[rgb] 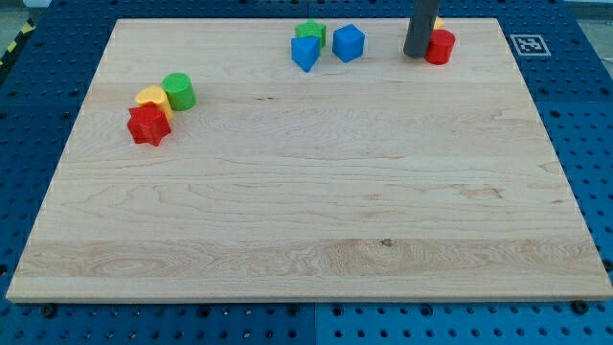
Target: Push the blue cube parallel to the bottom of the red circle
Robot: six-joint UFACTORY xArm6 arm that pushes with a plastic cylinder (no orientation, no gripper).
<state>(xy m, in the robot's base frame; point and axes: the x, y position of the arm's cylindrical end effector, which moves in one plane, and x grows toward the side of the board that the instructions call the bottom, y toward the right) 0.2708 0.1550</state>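
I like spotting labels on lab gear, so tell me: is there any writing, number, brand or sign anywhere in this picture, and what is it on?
No readable words, numbers or brands anywhere.
The only sign: a black-and-white square marker, a coded pattern, not text, on the blue table just beside the wooden board's top right corner in the view.
The coloured blocks and the dark rod carry no markings that can be seen.

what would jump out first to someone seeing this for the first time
My tip stands at the view's top right, right beside the red circle. Left of it sit the blue cube, a second blue block and a green block; a red, yellow and green cluster sits far left.
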